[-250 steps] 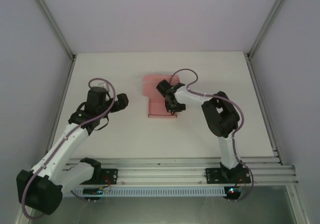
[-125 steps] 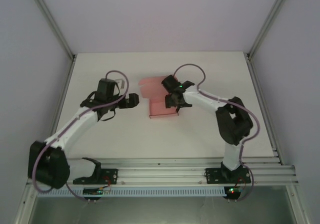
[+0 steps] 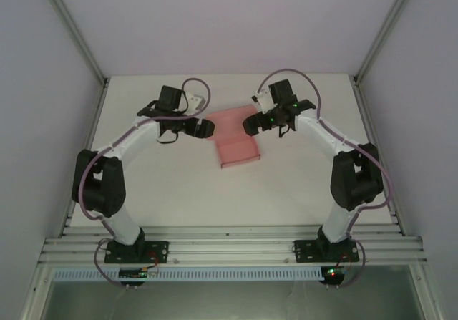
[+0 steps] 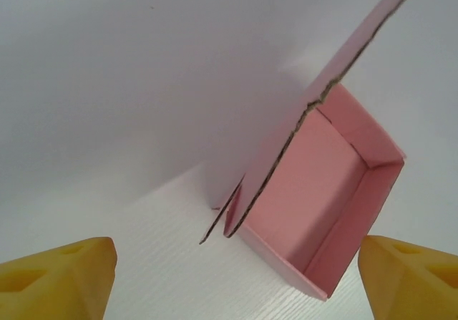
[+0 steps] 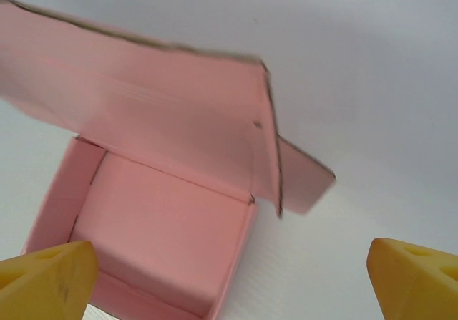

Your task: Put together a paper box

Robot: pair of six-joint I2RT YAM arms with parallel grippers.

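Note:
The paper box (image 3: 238, 150) is a small pink open tray in the middle of the white table, with its lid flap (image 3: 230, 119) raised at the far side. My left gripper (image 3: 207, 129) hovers just left of the lid, open and holding nothing. In the left wrist view, the tray (image 4: 315, 205) lies beyond the yellow fingertips (image 4: 61, 277), and the lid's pale back (image 4: 236, 119) stands upright. My right gripper (image 3: 250, 124) hangs open just right of the lid. The right wrist view looks into the tray (image 5: 157, 241), with the lid (image 5: 157, 105) and a side tab (image 5: 306, 180) above it.
The white table (image 3: 164, 191) is bare around the box. Grey enclosure walls and metal posts (image 3: 71, 34) close in the sides and back. An aluminium rail (image 3: 229, 245) carrying both arm bases runs along the near edge.
Both arms swung toward the back of the table. The right gripper left the top of the box and the left closed in, so they flank the lid, which now stands raised.

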